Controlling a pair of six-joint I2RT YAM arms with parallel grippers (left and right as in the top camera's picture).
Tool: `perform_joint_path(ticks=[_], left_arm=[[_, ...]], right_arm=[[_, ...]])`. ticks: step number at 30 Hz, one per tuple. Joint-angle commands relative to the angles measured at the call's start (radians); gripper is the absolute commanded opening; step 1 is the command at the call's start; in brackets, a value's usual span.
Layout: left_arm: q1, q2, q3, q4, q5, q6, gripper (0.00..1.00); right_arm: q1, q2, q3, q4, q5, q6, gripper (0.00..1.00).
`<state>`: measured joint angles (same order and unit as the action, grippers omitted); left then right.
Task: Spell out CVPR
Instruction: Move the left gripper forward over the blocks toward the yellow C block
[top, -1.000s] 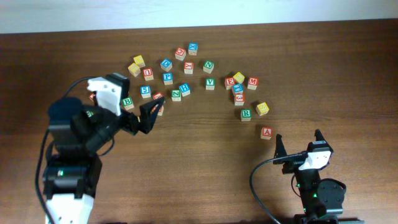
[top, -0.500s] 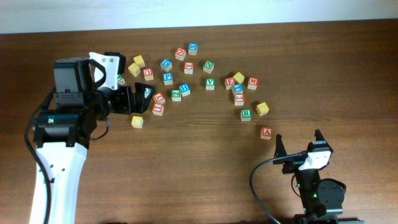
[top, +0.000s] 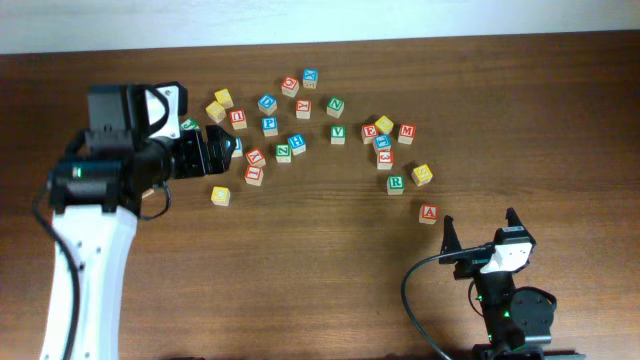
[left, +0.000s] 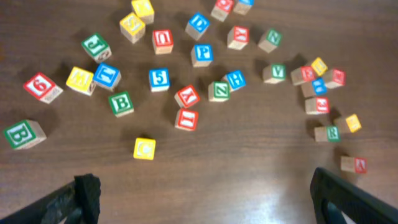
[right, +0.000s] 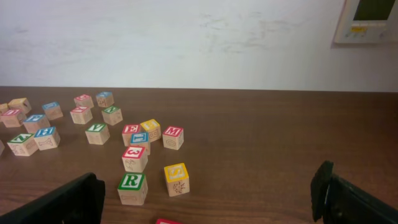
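Thirty letter blocks (left: 159, 79) lie on the one desk (left: 236, 180), counted in the left wrist view. Ten are red blocks (left: 186, 119), seven are blue blocks (left: 202, 54), seven are green blocks (left: 120, 102) and six are yellow blocks (left: 144, 148). Two of the green ones show a B. Two robot arms (top: 90, 240) stand at the desk. The overhead view shows fewer blocks, as one arm hides some.

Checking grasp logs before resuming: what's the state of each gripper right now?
Left gripper: open, holding nothing.
Right gripper: open, holding nothing.
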<state>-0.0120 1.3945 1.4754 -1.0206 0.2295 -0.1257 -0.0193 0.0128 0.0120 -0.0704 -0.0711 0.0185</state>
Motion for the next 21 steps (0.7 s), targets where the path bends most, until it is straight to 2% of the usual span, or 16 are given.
perform_joint_path(ticks=[1, 10, 12, 14, 21], left_arm=[[0.0, 0.097, 0.091, -0.035, -0.019, -0.005, 0.99], [-0.001, 0.138, 0.091, -0.003, 0.077, -0.005, 0.99], [-0.001, 0.144, 0.091, 0.001, 0.027, -0.01, 0.99], [-0.001, 0.157, 0.091, -0.003, -0.085, -0.079, 0.99], [-0.041, 0.262, 0.089, 0.002, -0.096, -0.091, 0.99]], right_arm=[[-0.007, -0.006, -0.006, -0.004, 0.005, -0.004, 0.98], [-0.007, -0.006, -0.006, -0.004, 0.005, -0.004, 0.98], [-0.007, -0.006, -0.006, -0.003, 0.005, -0.004, 0.98], [-0.007, -0.006, -0.006, -0.003, 0.005, -0.004, 0.98], [-0.007, -0.006, -0.006, -0.003, 0.005, -0.004, 0.98]])
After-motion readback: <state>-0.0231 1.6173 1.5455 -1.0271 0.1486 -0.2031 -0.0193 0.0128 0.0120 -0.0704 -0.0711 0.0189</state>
